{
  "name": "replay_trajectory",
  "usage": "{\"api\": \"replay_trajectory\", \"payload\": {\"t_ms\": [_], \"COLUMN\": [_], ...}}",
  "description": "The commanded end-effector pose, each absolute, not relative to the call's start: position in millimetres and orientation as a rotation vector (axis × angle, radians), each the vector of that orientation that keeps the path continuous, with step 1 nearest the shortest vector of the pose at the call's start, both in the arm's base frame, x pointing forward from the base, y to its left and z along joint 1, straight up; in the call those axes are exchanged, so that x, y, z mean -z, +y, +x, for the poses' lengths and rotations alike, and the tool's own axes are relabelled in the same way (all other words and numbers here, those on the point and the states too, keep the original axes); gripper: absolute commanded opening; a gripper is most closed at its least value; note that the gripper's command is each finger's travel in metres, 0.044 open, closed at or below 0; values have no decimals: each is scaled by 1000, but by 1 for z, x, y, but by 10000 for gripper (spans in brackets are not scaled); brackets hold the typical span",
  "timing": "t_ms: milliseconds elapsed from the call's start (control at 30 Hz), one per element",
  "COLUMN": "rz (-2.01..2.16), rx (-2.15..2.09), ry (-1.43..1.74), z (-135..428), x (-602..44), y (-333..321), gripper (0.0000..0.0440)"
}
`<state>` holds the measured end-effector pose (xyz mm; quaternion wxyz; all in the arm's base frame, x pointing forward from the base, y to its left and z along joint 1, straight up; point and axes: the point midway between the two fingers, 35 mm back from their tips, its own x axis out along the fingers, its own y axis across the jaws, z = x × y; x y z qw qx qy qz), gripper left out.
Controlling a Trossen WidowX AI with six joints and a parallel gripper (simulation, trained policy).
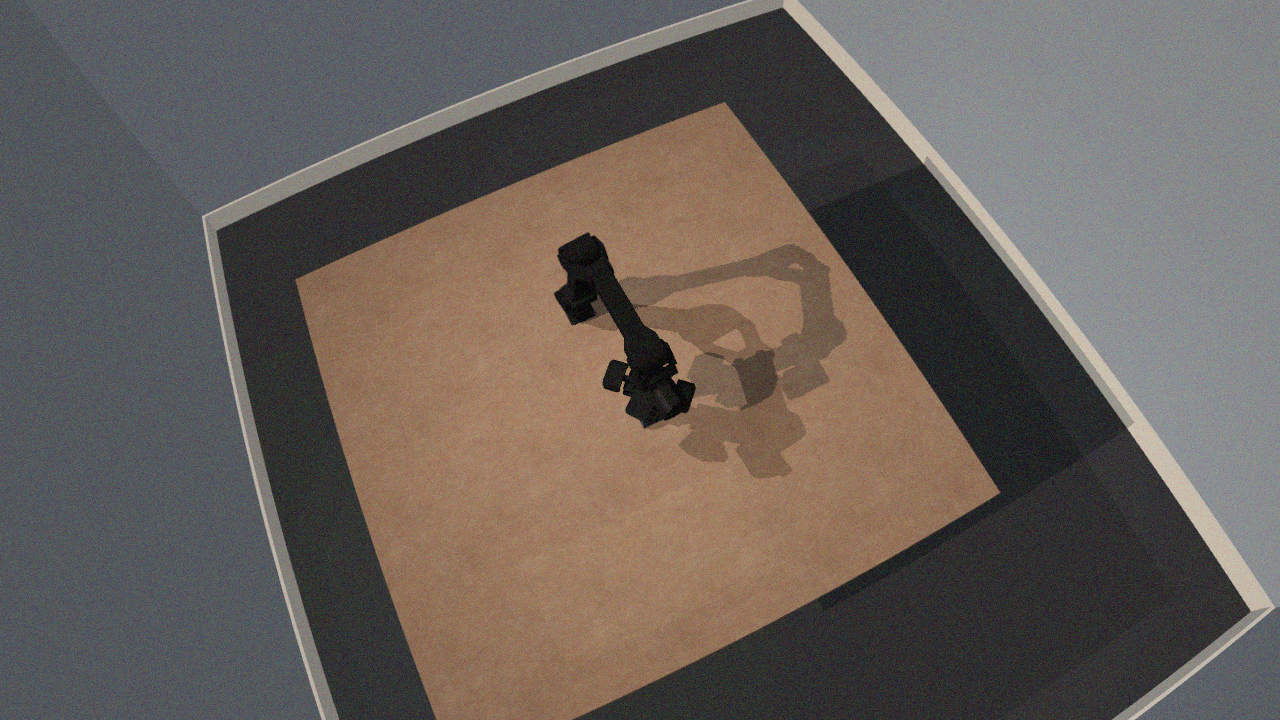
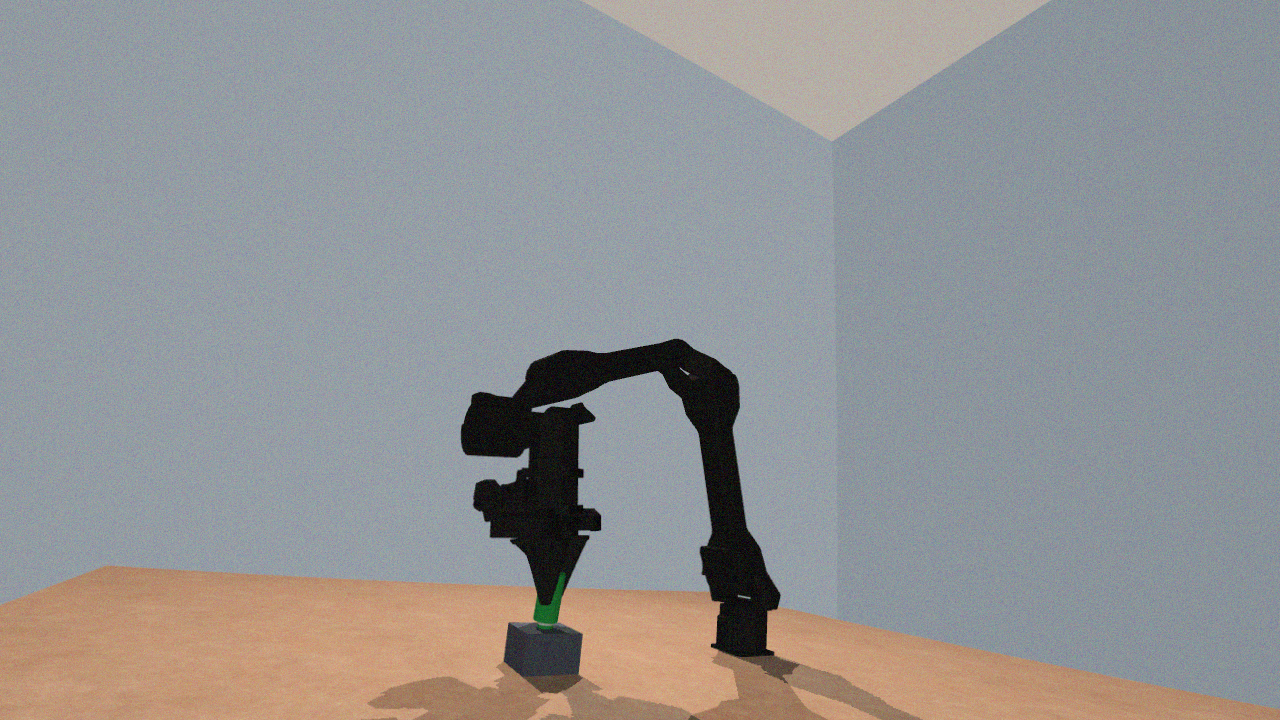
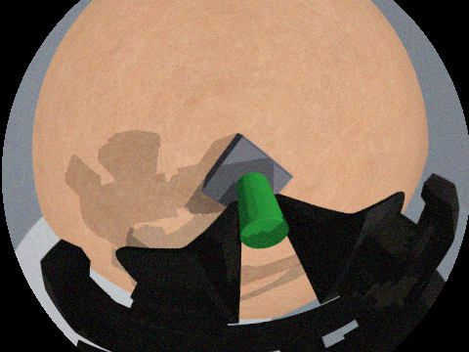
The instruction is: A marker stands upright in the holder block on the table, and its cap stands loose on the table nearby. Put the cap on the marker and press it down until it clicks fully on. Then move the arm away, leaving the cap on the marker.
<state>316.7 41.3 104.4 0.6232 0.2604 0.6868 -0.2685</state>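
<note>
In the exterior view, going left to right, the fingers [image 2: 546,601] are coming first, pointing down and gripping the cap [image 2: 547,612] [image 3: 260,210] from both sides. The cap is standing between them, leaning slightly, its closed end reaching up between the fingers and its open end showing below their tips. Directly beneath the fingers, the block [image 2: 542,651] [image 3: 246,163] is sitting on the table [image 2: 223,635] [image 3: 234,73] [image 1: 501,501]. A thin pale band is showing between cap and block, probably the marker's lower part; the rest of the marker is hiding, most likely inside the cap. Well to the right of the fingers, the arm's base [image 2: 742,628] is resting on the table. From the top, the arm is covering cap and block.

As for progress, the cap is already off the table and apparently sitting over the marker, close above the block. Whether it is fully clicking home, the pictures are not telling. What is remaining is perhaps a last straight push, the lean being the thing to watch, then opening the fingers and moving the arm away; the fingers are not yet letting go.
</note>
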Motion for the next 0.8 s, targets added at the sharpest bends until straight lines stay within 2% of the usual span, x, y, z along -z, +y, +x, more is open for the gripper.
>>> {"api": "replay_trajectory", "payload": {"t_ms": [0,767], "rz": [562,535], "rx": [643,624], "ry": [1627,1630], "z": [307,305], "x": [-89,-87], "y": [38,36], "gripper": [110,150]}}
